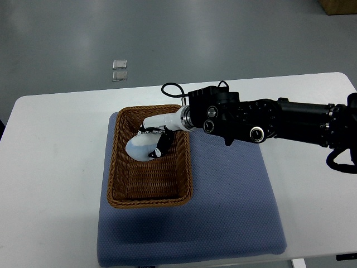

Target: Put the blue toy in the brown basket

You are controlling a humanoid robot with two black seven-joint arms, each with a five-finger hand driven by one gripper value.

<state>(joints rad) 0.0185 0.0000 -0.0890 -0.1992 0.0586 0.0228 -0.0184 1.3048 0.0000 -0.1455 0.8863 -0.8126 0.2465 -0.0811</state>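
While the blue toy point(140, 148) sits inside the brown basket point(149, 196), the right hand point(158, 135) rests on it.
Fingers curl around the pale toy near the basket's far end; the black arm point(268, 120) reaches in from the table's point(50, 167) right edge. Basket lies on a blue mat point(234, 206), toward its left edge.

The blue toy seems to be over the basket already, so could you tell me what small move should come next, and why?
Probably open the fingers. The right hand is inside the brown basket, curled around the pale blue toy, which sits low over the weave. Whether the toy touches the bottom is unclear, so lowering slightly first may be safer.
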